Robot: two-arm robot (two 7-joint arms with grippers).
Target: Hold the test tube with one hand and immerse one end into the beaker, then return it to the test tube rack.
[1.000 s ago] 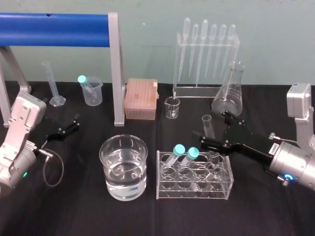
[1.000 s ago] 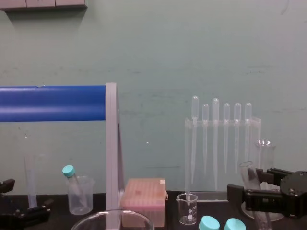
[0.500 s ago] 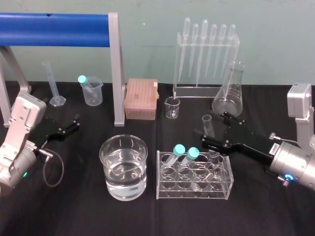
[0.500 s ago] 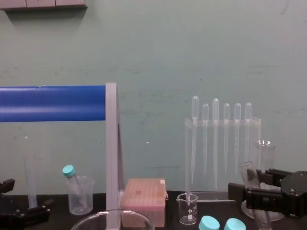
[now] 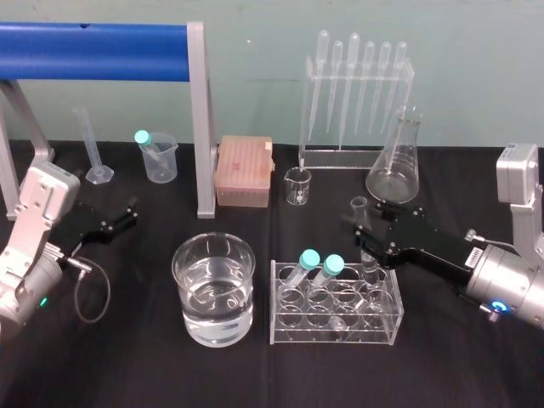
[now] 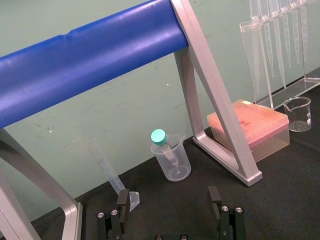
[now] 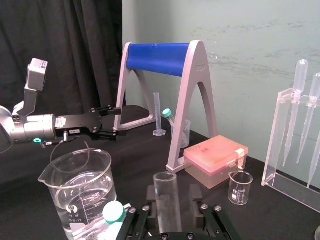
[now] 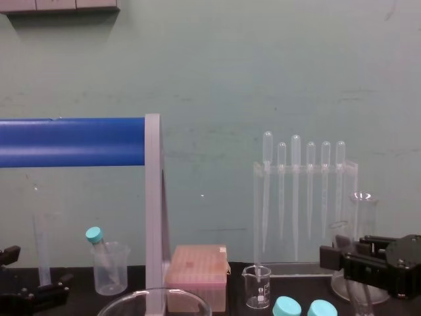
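Test tube still in its rack

The test tube (image 5: 359, 211) is standing straighter than a second ago, its lower end dipping into the back right cell of the test tube rack (image 5: 333, 333); the pick-up is just beginning. The right pincer (image 5: 362, 235) is straddling it just above the rack, grip still closing. The left pincer (image 5: 119, 219) is idling wide, well left of the rack.

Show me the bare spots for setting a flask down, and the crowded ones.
Bare cloth: the near edge before the beaker and test tube rack, and between the left gripper and beaker. Crowded: the rack, where the right gripper is closing on the test tube, and the back row, tip box to conical flask.
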